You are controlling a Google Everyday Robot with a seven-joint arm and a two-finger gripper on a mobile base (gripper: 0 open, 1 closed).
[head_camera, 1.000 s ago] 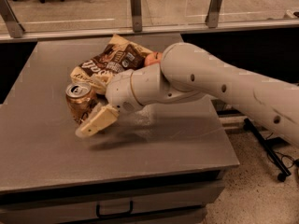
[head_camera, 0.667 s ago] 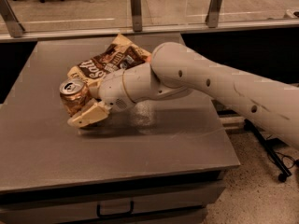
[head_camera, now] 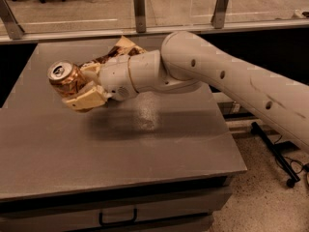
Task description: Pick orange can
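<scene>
Far left: the orange can (head_camera: 64, 76), tilted with its silver top turned up and to the left, held above the grey table (head_camera: 145, 153). The gripper (head_camera: 73, 87) is clamped on it, one cream finger (head_camera: 86, 99) beneath the can. Just right and farther back, a brown snack bag (head_camera: 123, 50) lies on the table. The white arm (head_camera: 217, 76) extends to the right edge.
</scene>
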